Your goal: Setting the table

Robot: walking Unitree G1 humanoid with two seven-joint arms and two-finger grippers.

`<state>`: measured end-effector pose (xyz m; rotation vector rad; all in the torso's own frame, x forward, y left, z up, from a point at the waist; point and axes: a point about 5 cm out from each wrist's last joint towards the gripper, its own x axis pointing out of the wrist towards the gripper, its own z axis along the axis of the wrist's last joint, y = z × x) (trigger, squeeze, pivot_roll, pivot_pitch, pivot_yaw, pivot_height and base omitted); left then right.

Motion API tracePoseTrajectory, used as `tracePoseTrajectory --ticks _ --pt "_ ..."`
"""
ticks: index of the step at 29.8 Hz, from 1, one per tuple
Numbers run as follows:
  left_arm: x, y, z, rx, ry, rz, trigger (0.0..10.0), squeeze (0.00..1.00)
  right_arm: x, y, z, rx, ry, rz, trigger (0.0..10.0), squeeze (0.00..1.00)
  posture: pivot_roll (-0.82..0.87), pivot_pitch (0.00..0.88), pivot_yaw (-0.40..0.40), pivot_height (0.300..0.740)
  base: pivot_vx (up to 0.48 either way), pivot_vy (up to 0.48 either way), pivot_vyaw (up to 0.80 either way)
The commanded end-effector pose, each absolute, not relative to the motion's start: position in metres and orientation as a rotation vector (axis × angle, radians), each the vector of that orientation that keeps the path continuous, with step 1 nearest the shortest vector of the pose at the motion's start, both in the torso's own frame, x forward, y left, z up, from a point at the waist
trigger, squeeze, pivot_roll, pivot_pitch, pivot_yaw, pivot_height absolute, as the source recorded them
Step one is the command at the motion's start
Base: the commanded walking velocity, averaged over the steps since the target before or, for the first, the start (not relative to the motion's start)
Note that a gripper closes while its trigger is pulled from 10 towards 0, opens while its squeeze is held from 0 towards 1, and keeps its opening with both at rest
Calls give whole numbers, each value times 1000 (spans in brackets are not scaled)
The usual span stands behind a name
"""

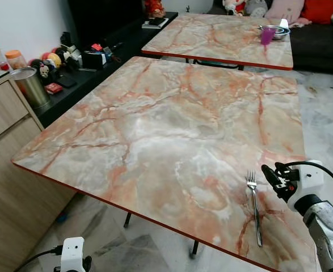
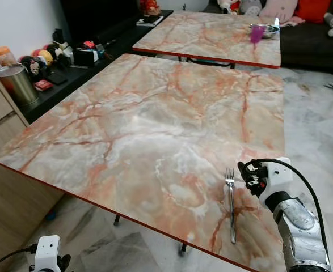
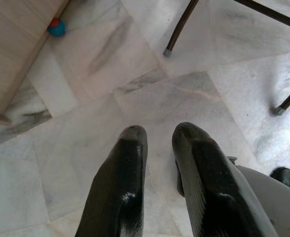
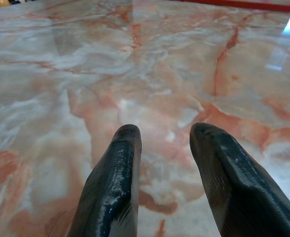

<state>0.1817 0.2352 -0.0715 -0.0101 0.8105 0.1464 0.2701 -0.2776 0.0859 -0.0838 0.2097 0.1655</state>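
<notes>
At the far left of the head views, a wooden cabinet [image 1: 7,130] occupies the left edge, with a metal canister [image 1: 31,86] and orange-lidded jars [image 1: 15,58] at upper left. Beside them a black sideboard [image 1: 106,54] carries assorted small clutter.

At lower left, the left gripper [image 3: 157,143] hangs below table level over the pale marble floor [image 3: 85,123]; its two black fingers stand slightly apart, grasping nothing. A small blue and red ball [image 3: 56,26] lies on the floor against the cabinet base.

The centre of the frame is taken by the near marble table [image 1: 166,124], orange-veined with a red edge. Behind it, at upper centre to upper right, stands a second marble table [image 1: 211,37] bearing a purple cup [image 1: 267,34] just beside a metal bowl [image 1: 279,31].

At lower right, a fork [image 1: 254,207] lies flat on the near table close to its front edge, tines pointing away from the robot. Just right of the fork's tines, apart from it, the right gripper [image 1: 268,174] sits low over the tabletop, fingers [image 4: 117,182] released and spread, holding nothing.
</notes>
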Motion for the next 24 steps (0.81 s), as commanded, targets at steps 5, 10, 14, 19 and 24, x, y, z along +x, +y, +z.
tracePoseTrajectory --ticks 5,10,14,19,24 --pt "182 236 -71 -10 817 147 10000 0 270 -284 83 -43 218 115 10000 1000 24 42 22 740 0 0 0" --pt "182 236 -71 -10 817 145 10000 0 272 -283 80 -50 229 119 10000 992 23 42 23 740 0 0 0" --pt "182 237 -71 -11 816 146 10000 0 277 -277 81 -46 227 103 10000 0 27 43 23 740 0 0 0" --pt "182 237 -71 -9 817 147 10000 0 282 -273 84 -45 207 88 10000 0 27 44 23 740 0 0 0" --pt "182 237 -71 -8 817 149 10000 0 274 -277 86 -42 147 53 10000 0 29 44 22 740 0 0 0"
